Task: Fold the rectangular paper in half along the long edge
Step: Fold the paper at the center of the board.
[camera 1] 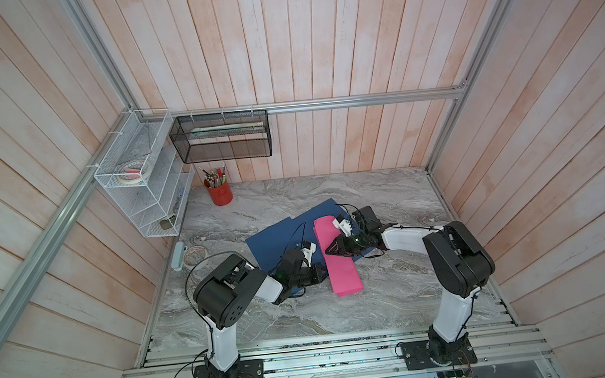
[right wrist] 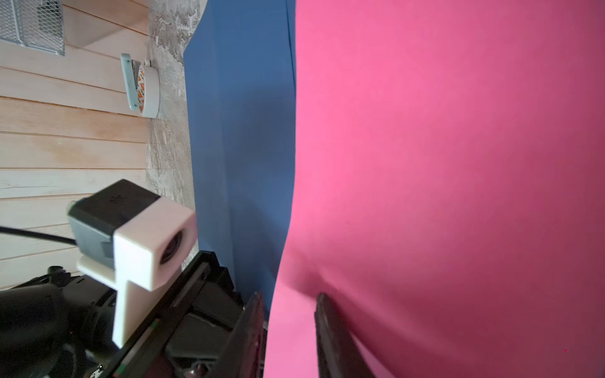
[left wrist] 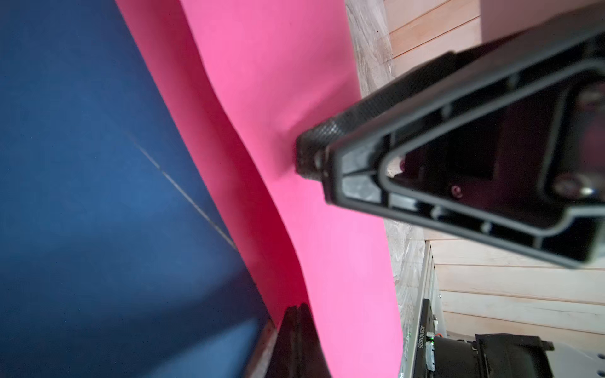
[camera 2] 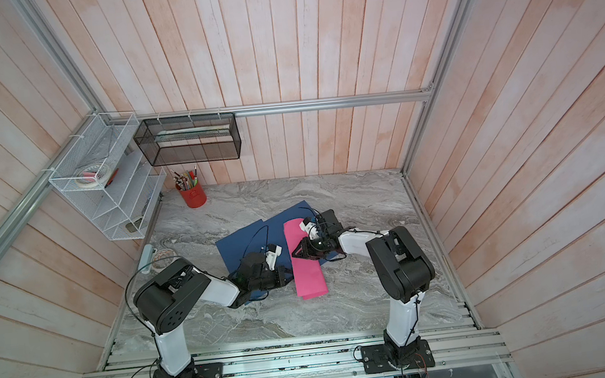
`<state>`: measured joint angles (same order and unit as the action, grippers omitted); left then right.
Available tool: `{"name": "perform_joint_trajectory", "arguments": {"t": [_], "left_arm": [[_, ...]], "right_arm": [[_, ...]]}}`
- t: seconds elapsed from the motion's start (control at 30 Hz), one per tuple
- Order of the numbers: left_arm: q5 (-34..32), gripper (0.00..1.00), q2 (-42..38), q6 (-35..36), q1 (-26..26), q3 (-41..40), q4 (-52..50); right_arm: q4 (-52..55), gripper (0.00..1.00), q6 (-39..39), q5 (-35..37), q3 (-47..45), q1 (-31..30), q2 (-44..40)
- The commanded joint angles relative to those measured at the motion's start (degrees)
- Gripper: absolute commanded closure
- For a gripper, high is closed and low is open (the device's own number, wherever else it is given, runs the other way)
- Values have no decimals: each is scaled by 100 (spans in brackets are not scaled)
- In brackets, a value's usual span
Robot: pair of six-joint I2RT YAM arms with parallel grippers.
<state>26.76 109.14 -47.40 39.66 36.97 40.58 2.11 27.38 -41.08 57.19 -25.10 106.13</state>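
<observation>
The pink rectangular paper (camera 1: pixel 342 272) lies doubled over lengthwise, its far half on a blue folder (camera 1: pixel 279 237) and its near half on the marble table (camera 1: pixel 396 290). My left gripper (left wrist: pixel 296 315) is shut, with its tips against the paper's (left wrist: pixel 278 81) raised left edge. Whether it pinches the sheet does not show. My right gripper (right wrist: pixel 289 301) stands open over the paper (right wrist: pixel 458 147) near that same edge. One of its fingers (right wrist: pixel 322 299) presses into the top layer, and the other finger (right wrist: pixel 257 302) hangs just past the edge, over the blue folder (right wrist: pixel 242 131). In both top views the two grippers are close together at the paper's middle.
A red pen cup (camera 1: pixel 220 194) stands at the back left. A white wire rack (camera 1: pixel 143 181) and a black mesh basket (camera 1: pixel 220 137) hang on the walls. A tape roll (camera 1: pixel 194 255) with a pale blue holder sits at the table's left edge.
</observation>
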Motion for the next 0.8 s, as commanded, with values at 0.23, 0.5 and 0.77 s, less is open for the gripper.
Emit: {"name": "perform_joint_trajectory", "arguments": {"t": [0.23, 0.5, 0.77], "left_arm": [[44, 100, -438, 282, -177, -85, -794], [149, 100, -772, 483, -367, 50, -1165], [283, 100, -612, 462, -363, 256, -1155]], "right_arm": [[17, 73, -241, -287, -26, 93, 201], [271, 74, -468, -314, 1, 84, 286], [316, 74, -514, -322, 20, 98, 198]]}}
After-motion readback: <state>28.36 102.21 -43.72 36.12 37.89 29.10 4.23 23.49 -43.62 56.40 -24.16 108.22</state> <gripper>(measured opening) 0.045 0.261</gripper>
